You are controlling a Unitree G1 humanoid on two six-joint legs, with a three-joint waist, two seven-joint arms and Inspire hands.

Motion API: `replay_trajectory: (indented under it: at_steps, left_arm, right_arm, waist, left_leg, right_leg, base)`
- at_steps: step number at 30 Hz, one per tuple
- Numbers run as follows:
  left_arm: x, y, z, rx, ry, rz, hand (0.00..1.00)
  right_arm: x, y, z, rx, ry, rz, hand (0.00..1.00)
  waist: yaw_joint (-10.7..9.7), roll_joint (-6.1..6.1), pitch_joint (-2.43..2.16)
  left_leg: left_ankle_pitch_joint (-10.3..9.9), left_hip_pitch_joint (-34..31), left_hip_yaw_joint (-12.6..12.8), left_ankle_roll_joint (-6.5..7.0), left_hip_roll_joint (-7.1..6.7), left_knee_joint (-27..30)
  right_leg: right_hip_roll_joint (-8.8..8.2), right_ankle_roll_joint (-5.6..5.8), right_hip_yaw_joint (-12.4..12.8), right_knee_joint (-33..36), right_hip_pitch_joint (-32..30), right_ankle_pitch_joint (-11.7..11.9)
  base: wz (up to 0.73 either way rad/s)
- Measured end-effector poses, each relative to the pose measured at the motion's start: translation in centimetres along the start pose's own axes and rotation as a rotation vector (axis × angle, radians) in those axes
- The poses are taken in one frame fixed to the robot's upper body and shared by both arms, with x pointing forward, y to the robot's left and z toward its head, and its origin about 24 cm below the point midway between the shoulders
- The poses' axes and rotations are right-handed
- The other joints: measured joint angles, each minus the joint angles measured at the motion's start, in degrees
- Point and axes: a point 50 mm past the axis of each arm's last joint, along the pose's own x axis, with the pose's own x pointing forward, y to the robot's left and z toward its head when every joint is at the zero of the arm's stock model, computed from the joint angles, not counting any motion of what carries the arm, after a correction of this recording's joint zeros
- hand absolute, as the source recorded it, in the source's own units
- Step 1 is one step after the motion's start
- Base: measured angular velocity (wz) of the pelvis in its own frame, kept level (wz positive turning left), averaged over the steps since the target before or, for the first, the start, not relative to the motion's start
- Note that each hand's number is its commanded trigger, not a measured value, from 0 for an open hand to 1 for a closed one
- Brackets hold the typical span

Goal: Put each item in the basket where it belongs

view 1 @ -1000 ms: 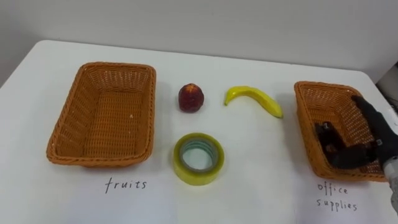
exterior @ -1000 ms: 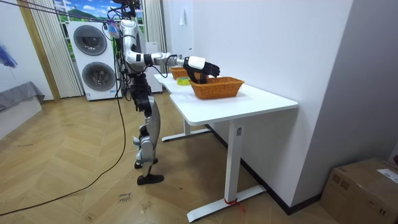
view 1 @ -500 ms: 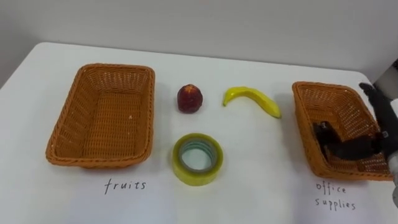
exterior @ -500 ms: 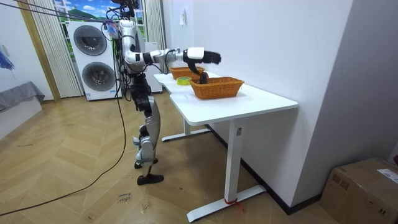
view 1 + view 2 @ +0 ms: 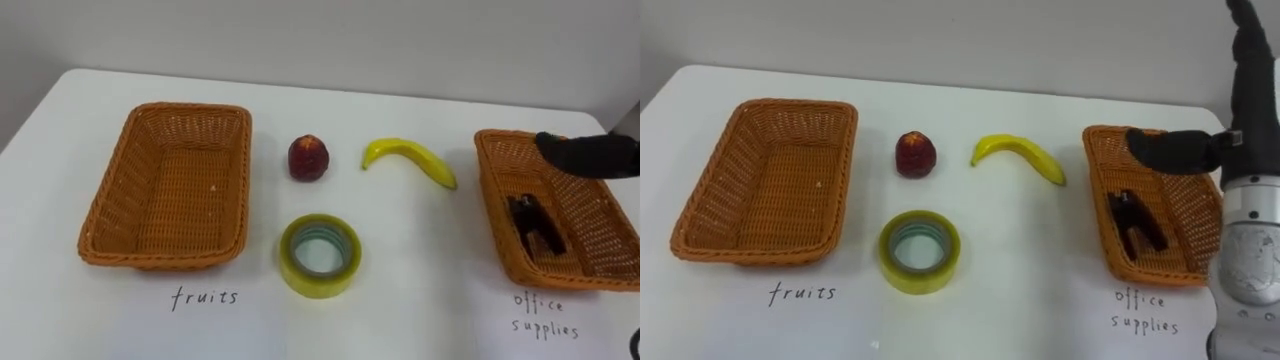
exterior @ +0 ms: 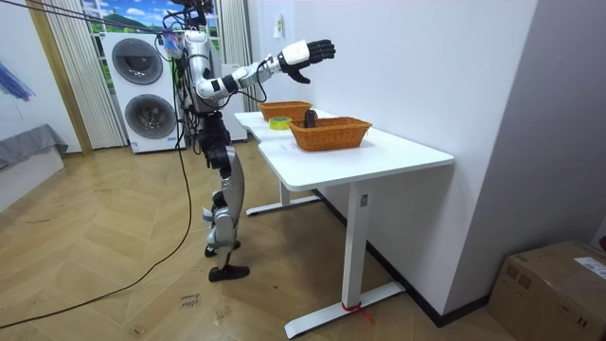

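Note:
My right hand (image 5: 1251, 108) is raised above the office-supplies basket (image 5: 1100, 190), open and holding nothing; its thumb (image 5: 588, 155) reaches over the basket's far rim. A small black office item (image 5: 537, 223) lies inside that basket (image 5: 497, 215). On the white table between the baskets lie a red peach (image 5: 309, 157), a yellow banana (image 5: 411, 160) and a yellow-green tape roll (image 5: 319, 255). The fruits basket (image 5: 112, 190) at the left holds nothing. In the room view the right hand (image 6: 309, 52) is held high over the table.
Handwritten labels mark the table in front of each basket. The table's far edge meets a pale wall. In the room view I stand at the table's long side, with washing machines (image 6: 142, 90) behind me.
My right hand has let go of the black item inside the office-supplies basket and lifted up out of it. The item stays in the basket.

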Motion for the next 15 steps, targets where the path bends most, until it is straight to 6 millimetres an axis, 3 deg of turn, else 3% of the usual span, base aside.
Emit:
replay_trajectory:
  at_steps: [7, 15]
  left_arm:
    - [0.0, -0.1, -0.2, 0.011, 0.006, -0.004, 0.0]
    - [0.0, -0.6, 0.3, 0.025, 0.006, -0.017, 0.0]
  right_arm:
    - [0.3, 1.0, 0.9, 0.068, -0.033, 0.041, 0.0]
    - [-0.3, 3.6, 2.2, 0.129, -0.076, 0.216, 0.0]
  waist:
    - [0.5, 0.3, -0.06]
    - [3.3, 0.35, -0.05]
  left_leg:
    - [0.0, 0.1, 0.0, -0.02, -0.04, 0.0]
    - [0.0, -0.1, -0.1, -0.02, -0.03, 0.0]
  right_leg:
    - [0.02, 0.0, 0.2, 0.0, 0.0, 0.0]
    - [0.02, -0.01, -0.1, 0.0, -0.1, 0.0]
  base:
    - [0.0]
    - [0.0]
